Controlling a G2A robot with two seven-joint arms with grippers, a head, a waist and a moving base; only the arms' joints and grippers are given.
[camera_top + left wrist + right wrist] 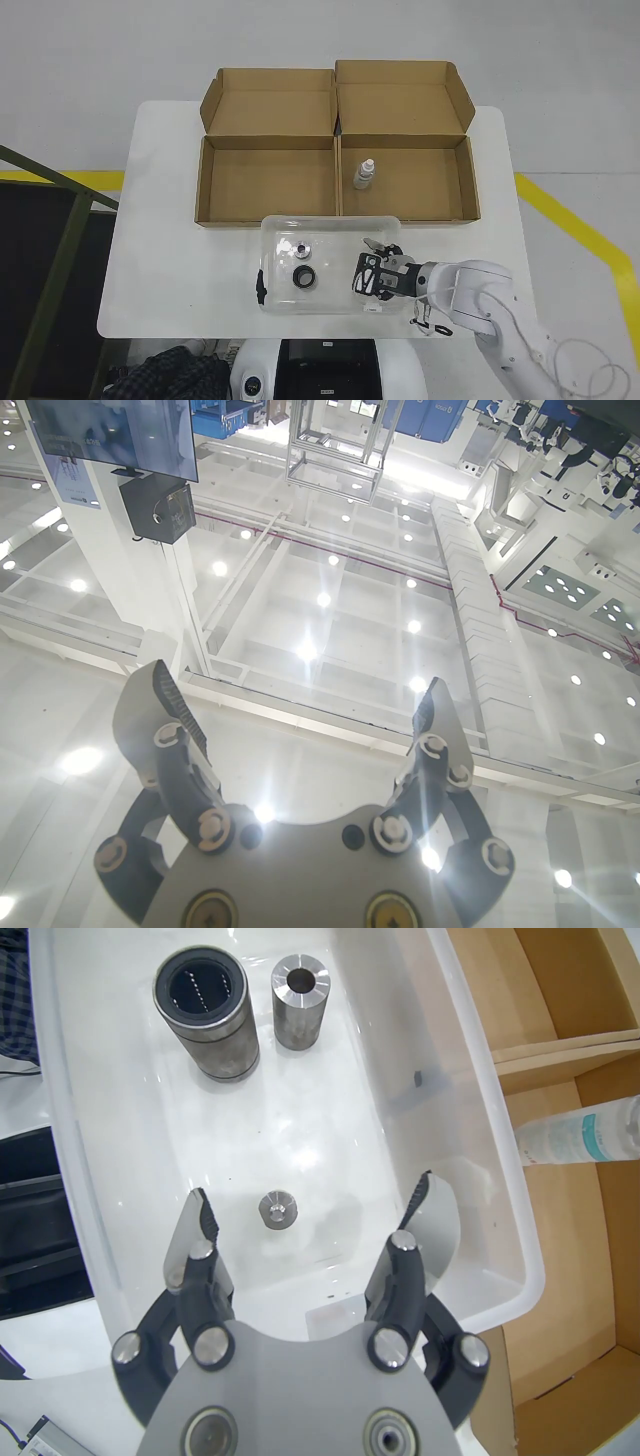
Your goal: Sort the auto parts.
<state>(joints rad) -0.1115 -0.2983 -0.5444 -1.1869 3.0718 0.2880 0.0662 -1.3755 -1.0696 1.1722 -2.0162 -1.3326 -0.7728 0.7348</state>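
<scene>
A clear plastic bin (pixel 330 225) at the table's front holds three metal parts. The large linear bearing with black ends (pixel 206 1028) (pixel 304 279) stands upright beside a plain steel bushing (pixel 300 1000) (pixel 298 250). A small steel stud (pixel 278 1210) sits on the bin floor, close in front of and between the fingers of my right gripper (pixel 312 1188) (pixel 368 270). That gripper hangs open inside the bin's right half, touching nothing. My left gripper (pixel 296 680) is open and empty, pointing up at the ceiling.
Two open cardboard boxes stand side by side behind the bin: the left box (pixel 268 185) and the right box (pixel 405 185) (pixel 560 1208). A white bottle (pixel 365 174) (pixel 580 1135) stands in the right box. The bin's wall (pixel 495 1138) rises near my right fingers.
</scene>
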